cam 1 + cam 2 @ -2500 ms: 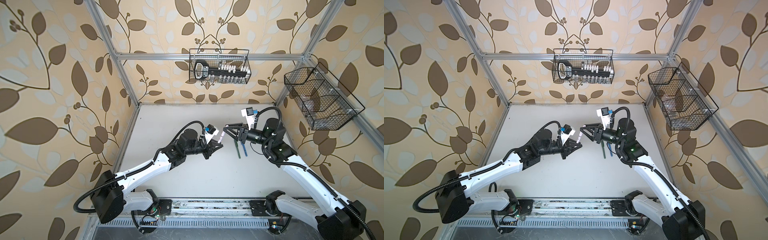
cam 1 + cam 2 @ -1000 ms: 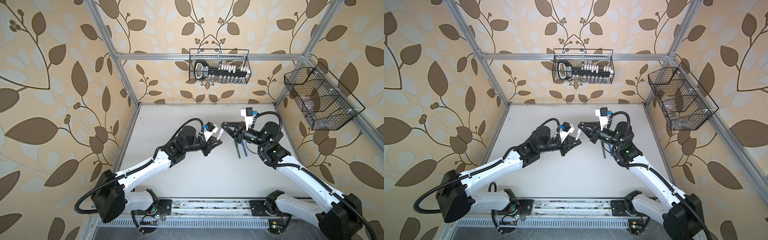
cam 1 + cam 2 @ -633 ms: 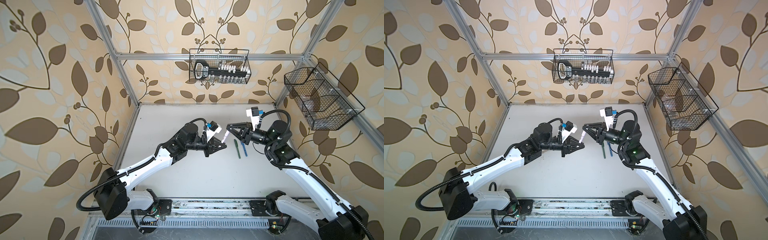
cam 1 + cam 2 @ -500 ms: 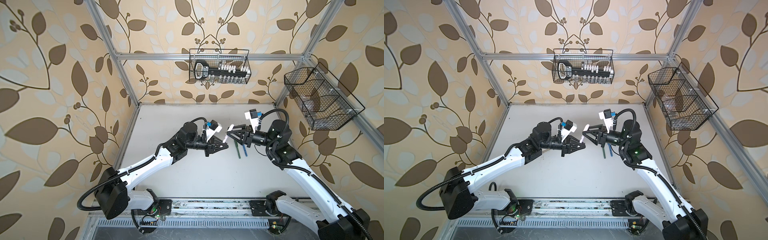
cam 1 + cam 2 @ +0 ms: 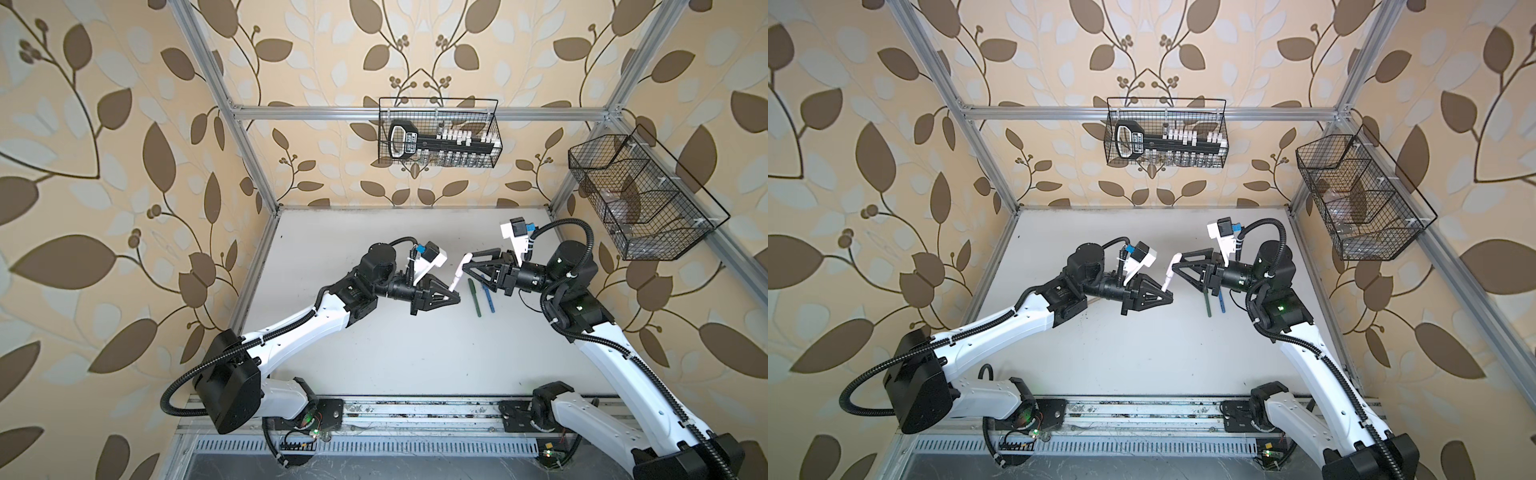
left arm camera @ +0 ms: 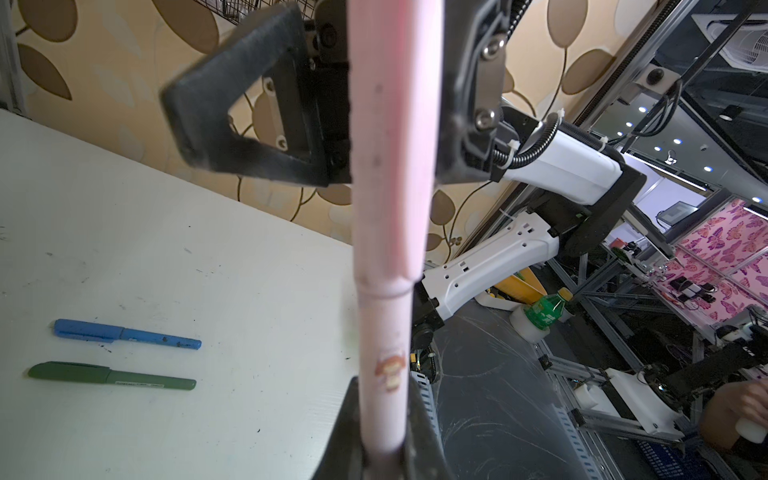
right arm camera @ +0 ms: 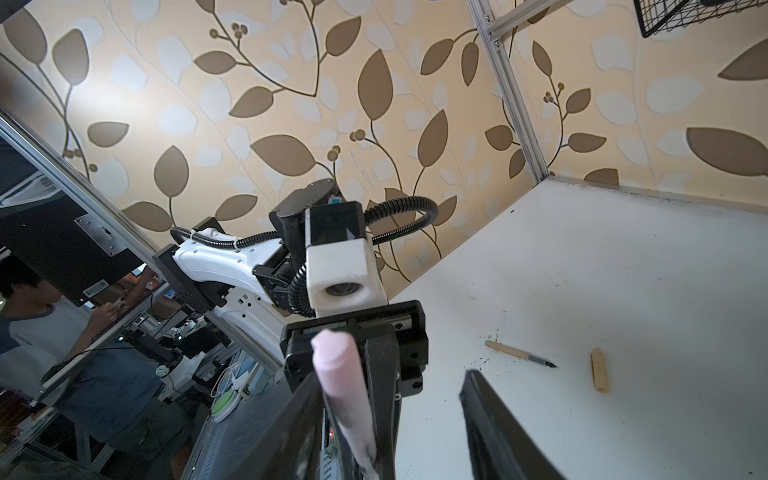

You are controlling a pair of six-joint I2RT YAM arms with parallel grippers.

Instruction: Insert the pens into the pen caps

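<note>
One pale pink pen point(image 5: 458, 276), cap fitted, slants in the air just below centre in both top views. Its lower end is clamped in the left gripper point(image 5: 455, 297). The right gripper point(image 5: 473, 272) has its jaws apart either side of the capped end, gripping nothing. Just right, the capped green pen point(image 5: 475, 299) and blue pen point(image 5: 487, 297) lie side by side on the table point(image 5: 415, 353). The tan pen point(image 7: 519, 357) and tan cap point(image 7: 598, 370) lie separate.

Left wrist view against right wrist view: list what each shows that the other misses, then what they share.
Only the left wrist view: the blue pen and green pen, lying side by side, both capped. Only the right wrist view: the uncapped tan pen and, apart from it, the tan cap. Both: the capped pink pen close up, and the white table.
</note>
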